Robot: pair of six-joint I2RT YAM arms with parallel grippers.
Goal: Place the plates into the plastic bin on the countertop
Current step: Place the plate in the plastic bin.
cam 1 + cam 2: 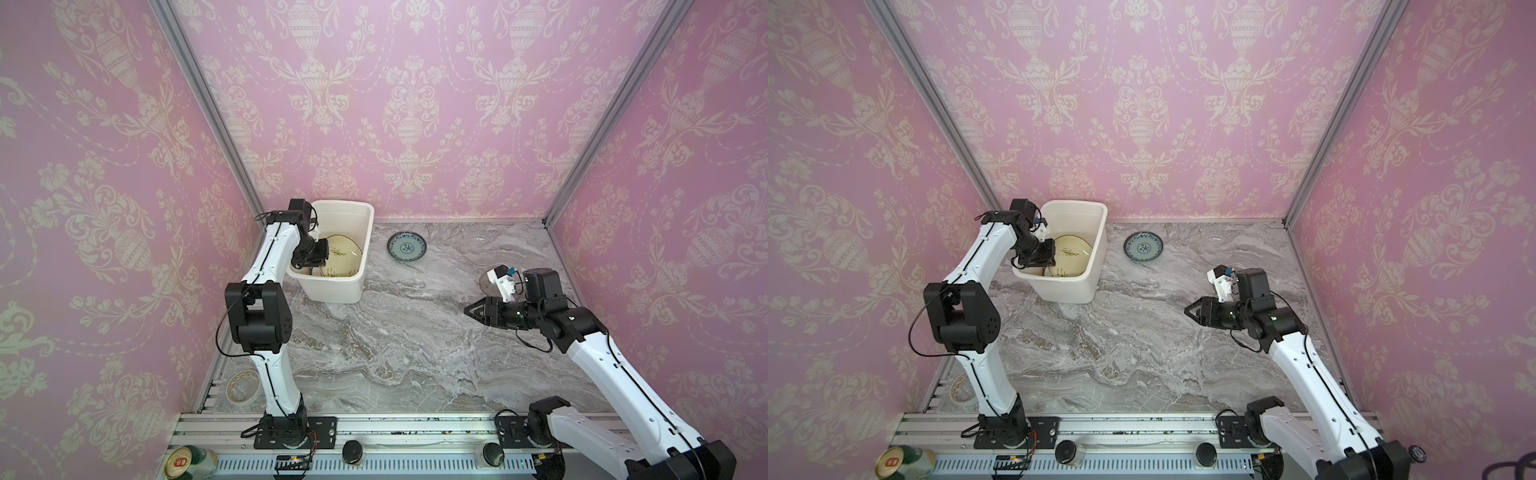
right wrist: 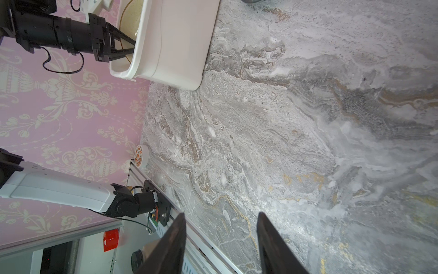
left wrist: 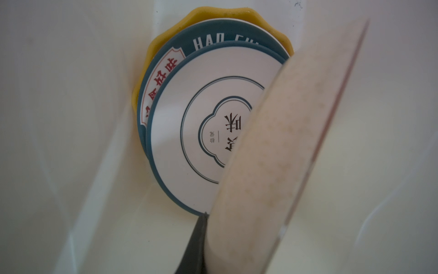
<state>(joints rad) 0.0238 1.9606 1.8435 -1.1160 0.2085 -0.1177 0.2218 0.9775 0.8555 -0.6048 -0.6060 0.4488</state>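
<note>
Inside the plastic bin [image 1: 332,291], far left — plate placing under way
Left tool [image 1: 321,254] clamped on the tilted cream plate [image 3: 272,154] over the stack [image 3: 201,99]; next it should let go. Right tool [image 2: 220,215], jaws apart, empty — teal plate [image 1: 407,246] waits on the table [image 1: 415,353].

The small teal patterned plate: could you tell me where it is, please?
In both top views the small teal patterned plate lies flat on the grey marble countertop near the back wall, right of the white plastic bin, not touching it.
</note>
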